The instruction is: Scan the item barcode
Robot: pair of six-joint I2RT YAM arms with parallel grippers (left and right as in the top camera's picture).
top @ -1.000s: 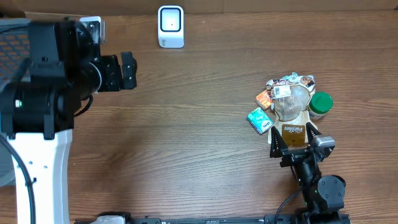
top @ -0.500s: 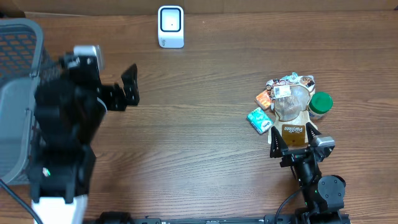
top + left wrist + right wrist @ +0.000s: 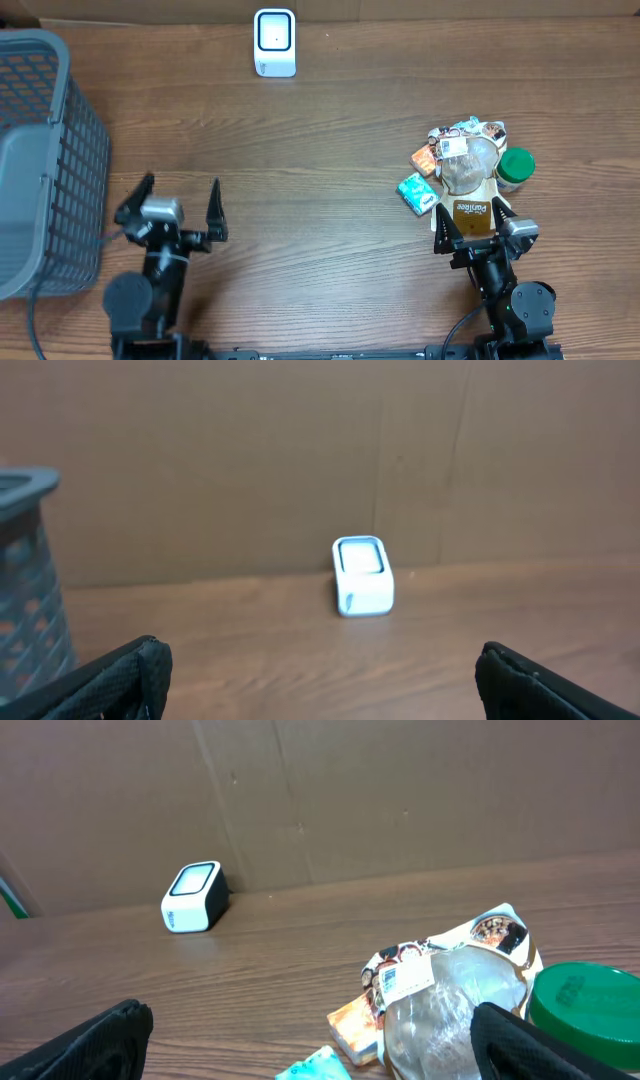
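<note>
The white barcode scanner (image 3: 274, 42) stands at the table's far edge, and both wrist views show it too (image 3: 363, 575) (image 3: 195, 897). The items lie in a pile at the right: a clear bag with a brown label (image 3: 470, 180), a green-lidded jar (image 3: 516, 167), an orange packet (image 3: 425, 160) and a teal packet (image 3: 416, 192). My right gripper (image 3: 470, 212) is open at the pile's near side, with the bag's labelled end between its fingers; in its wrist view (image 3: 320, 1045) the bag (image 3: 450, 1010) sits by the right finger. My left gripper (image 3: 182, 192) (image 3: 320, 685) is open and holds nothing, near the front left.
A grey mesh basket (image 3: 40, 150) stands at the left edge, close to the left arm, and its corner shows in the left wrist view (image 3: 25, 590). A brown cardboard wall (image 3: 300, 450) backs the table behind the scanner.
The left arm has swung from high up at the back left down to the front left of the table, uncovering the basket. The right arm and the pile have not moved.
</note>
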